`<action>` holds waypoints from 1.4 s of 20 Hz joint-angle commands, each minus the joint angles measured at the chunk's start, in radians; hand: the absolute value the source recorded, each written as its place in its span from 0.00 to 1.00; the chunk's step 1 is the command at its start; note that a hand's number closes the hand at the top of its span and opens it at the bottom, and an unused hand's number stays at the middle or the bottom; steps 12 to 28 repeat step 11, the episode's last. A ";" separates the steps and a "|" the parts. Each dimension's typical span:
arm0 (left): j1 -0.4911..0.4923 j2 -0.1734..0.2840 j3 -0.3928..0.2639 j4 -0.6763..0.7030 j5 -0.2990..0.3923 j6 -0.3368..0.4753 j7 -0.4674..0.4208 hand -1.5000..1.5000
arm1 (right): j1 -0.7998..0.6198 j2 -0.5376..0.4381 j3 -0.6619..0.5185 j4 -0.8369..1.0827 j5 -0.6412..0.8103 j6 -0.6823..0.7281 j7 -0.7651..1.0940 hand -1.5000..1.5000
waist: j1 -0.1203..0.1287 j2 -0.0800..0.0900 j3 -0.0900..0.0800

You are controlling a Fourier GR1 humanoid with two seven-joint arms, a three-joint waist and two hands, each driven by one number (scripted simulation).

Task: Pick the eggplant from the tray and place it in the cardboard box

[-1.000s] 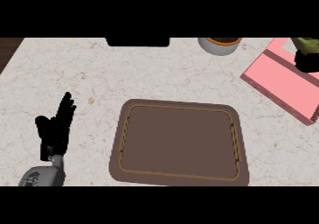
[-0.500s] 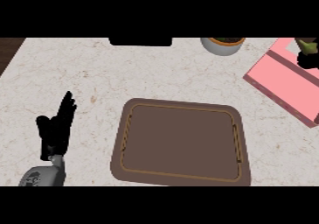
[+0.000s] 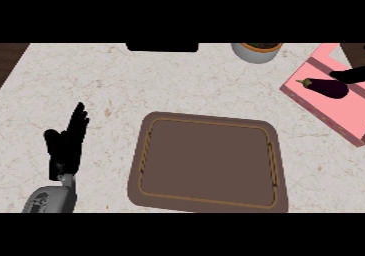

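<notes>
At the lower left of the head view, the left robot hand (image 3: 65, 145) rests above the pale speckled tabletop (image 3: 141, 85), its grey forearm coming up from the bottom edge. Its fingers are straight and point up the view, with the thumb set off to the left; it has hold of nothing.

Just to the right of that hand, in the middle of the view, lies a brown tray (image 3: 208, 162) with rounded corners and a thin lighter line running inside its rim. Its floor is bare.

Farther off, at the right edge, sits the pink box (image 3: 340, 112), set at a slant to the tray and partly cut by the edge of the view. The eggplant (image 3: 327, 87), dark purple with a small stem end pointing left, lies on or in the box at its upper part, well apart from the left robot hand and across the tray from it. Just above and to the right of the eggplant a dark shape, the right robot hand (image 3: 353, 75), shows at the view's edge; whether its fingers are curled or straight cannot be told, nor whether it touches the eggplant.

At the far edge of the tabletop stand a grey bowl (image 3: 256, 51) with a brown rim and a flat black object (image 3: 163, 47).
</notes>
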State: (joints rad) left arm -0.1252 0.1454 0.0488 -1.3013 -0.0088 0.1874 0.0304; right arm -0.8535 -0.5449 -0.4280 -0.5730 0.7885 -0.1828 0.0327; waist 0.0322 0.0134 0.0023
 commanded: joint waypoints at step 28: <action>-0.017 -0.004 0.009 -0.013 0.000 0.007 0.019 0.50 | -0.003 -0.069 -0.318 0.115 -0.401 0.094 -0.362 0.00 | -0.015 -0.006 0.000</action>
